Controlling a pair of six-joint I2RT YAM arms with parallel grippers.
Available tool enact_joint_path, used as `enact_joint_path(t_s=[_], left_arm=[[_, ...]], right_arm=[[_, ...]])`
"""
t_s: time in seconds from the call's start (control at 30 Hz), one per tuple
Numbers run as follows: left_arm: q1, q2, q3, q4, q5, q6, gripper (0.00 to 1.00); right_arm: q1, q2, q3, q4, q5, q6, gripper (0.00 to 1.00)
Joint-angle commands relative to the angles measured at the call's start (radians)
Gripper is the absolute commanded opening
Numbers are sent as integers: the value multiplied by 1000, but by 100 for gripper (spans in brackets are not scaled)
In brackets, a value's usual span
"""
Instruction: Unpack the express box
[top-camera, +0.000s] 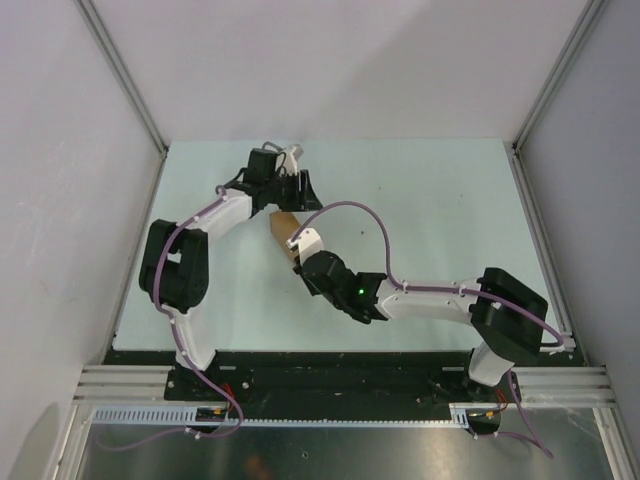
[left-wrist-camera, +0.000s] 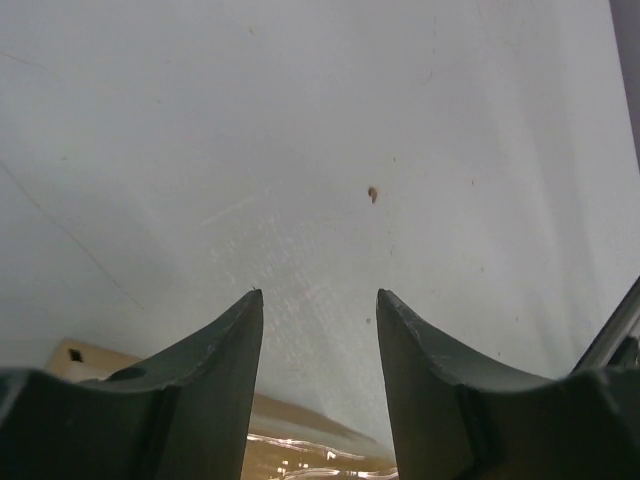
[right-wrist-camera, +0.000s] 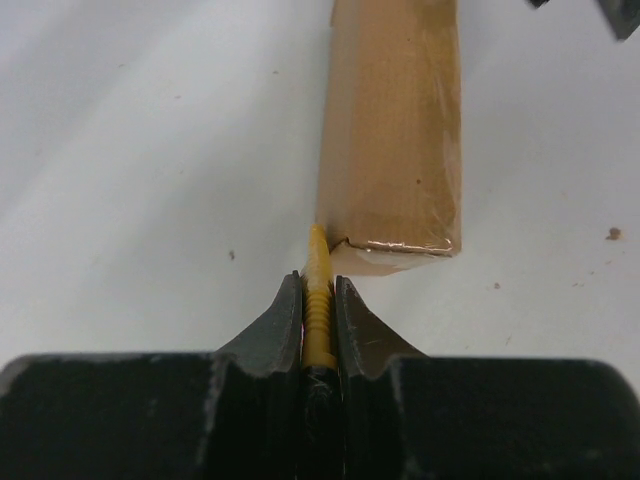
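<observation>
The express box (top-camera: 283, 224), plain brown cardboard with glossy tape at its near end, lies on the pale table between the two grippers. In the right wrist view the box (right-wrist-camera: 392, 130) runs away from the camera. My right gripper (right-wrist-camera: 318, 278) is shut on the yellow-and-black utility knife (right-wrist-camera: 318, 305), whose tip touches the box's near left corner. My right gripper also shows in the top view (top-camera: 298, 248). My left gripper (top-camera: 288, 192) is at the box's far end. Its fingers stand apart (left-wrist-camera: 320, 293), and the box edge (left-wrist-camera: 300, 440) shows low between them.
The pale table (top-camera: 420, 200) is walled by white panels on three sides with metal posts at the back corners. A small brown speck (left-wrist-camera: 372, 194) lies on the surface beyond my left fingers. My left fingertips (right-wrist-camera: 612, 14) show at the top right of the right wrist view.
</observation>
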Motion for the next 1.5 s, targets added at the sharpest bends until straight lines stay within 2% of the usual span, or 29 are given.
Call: enact_joint_path(t_s=[0.0, 0.07, 0.17, 0.4, 0.6, 0.9, 1.17, 1.33, 1.47], left_arm=[[-6, 17, 30, 10, 65, 53, 52], [-14, 26, 19, 10, 85, 79, 50], [-36, 22, -19, -4, 41, 103, 49], [-39, -18, -84, -18, 27, 93, 48], [-43, -24, -108, -19, 33, 91, 46], [-54, -47, -118, -24, 48, 88, 47], [-54, -107, -79, -27, 28, 133, 61], [-54, -153, -50, -39, -124, 140, 73], [-56, -185, -48, -41, -59, 177, 84]], right_arm=[[5, 6, 3, 104, 145, -9, 0], [5, 0, 0, 92, 169, -4, 0], [5, -11, -12, 76, 182, 8, 0], [-19, -63, -87, 29, 227, 86, 0], [-102, -138, -176, 47, 172, 207, 0], [-231, -143, -196, 156, 60, 258, 0], [-300, -176, -196, 127, -38, 292, 0], [-311, -204, -198, 92, -58, 313, 0], [-332, -227, -196, 40, -65, 357, 0]])
